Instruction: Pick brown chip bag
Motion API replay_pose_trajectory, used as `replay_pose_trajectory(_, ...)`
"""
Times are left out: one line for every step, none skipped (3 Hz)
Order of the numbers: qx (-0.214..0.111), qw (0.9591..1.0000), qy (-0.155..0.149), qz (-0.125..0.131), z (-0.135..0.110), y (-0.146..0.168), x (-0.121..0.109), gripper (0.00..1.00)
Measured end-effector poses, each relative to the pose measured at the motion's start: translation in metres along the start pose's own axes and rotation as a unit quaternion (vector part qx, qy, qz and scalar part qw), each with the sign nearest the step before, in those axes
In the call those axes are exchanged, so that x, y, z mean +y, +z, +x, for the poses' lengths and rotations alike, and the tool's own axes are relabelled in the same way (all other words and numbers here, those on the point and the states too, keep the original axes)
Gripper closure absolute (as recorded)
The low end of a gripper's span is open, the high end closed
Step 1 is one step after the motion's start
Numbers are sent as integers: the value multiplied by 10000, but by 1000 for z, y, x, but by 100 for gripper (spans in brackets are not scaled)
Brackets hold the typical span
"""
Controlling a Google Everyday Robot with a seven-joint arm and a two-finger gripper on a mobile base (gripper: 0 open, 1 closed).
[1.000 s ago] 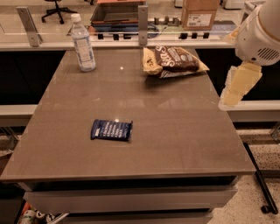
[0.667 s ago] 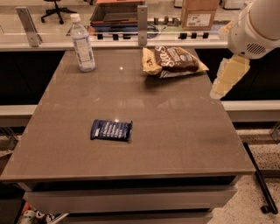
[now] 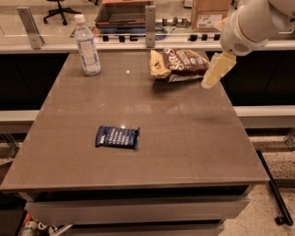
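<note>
Closest to the camera is a small flat dark blue packet (image 3: pixel 117 137) lying on the desk (image 3: pixel 184 138), which has a smooth grey-brown top, a bit glossy with soft reflections; that's not the one we want. Further back, toward the far right part of the desk, the brown chip bag (image 3: pixel 179 63) lies on its side: dark brown middle with big white lettering, tan-yellow at the left end, a silvery edge along the bottom, all crinkled and puffy. My guess is it's very light, soft and full of air, with a slick film that crumples and slips if you squeeze the fat middle, and the chips inside won't like being crushed. I'd pinch it across a flatter end or the crimped seam, where there's less bulge. The pincer (image 3: pixel 215 71) is pale cream, hanging off the white arm just beside the bag's right end and angled down toward the desk; it doesn't look like it's holding anything, but honestly I can't tell whether it's released or clenched. At the same depth on the far left stands a clear plastic water bottle (image 3: pixel 87 46) with a white cap, well apart from the bag. Behind the desk there's a counter with a cardboard box (image 3: pixel 209 14).
</note>
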State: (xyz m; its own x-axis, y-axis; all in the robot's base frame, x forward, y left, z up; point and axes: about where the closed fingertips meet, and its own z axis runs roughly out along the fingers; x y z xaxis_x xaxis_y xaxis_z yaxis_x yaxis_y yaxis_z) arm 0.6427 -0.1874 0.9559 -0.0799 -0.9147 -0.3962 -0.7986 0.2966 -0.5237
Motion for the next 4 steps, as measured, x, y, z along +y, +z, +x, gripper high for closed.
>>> replay_pose_trajectory(-196, 9998, 0, -57, -11, 39, -12, 0)
replay_pose_trajectory(-205, 9998, 8, -79, -11, 44, -12, 0)
replay_pose_trajectory(21, 9998, 138, -114, -5, 55, -16, 0)
replay_pose_trajectory(11, 9999, 141, -86, -2, 79, -34, 0)
